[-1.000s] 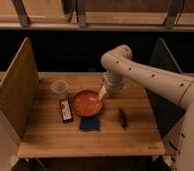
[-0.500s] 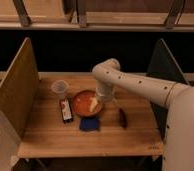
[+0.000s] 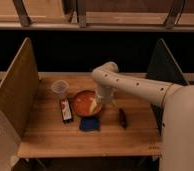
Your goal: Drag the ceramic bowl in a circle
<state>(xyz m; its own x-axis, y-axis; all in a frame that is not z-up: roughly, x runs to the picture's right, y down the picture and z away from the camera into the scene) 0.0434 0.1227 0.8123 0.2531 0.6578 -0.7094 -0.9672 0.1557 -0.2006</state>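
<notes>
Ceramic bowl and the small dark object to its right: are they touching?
Apart. The camera view shows bare table between the ceramic bowl and the dark object; the gripper is above the bowl.

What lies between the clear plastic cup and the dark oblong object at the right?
The camera view shows the glossy orange-red ceramic bowl there, with the gripper above its rim.
</notes>
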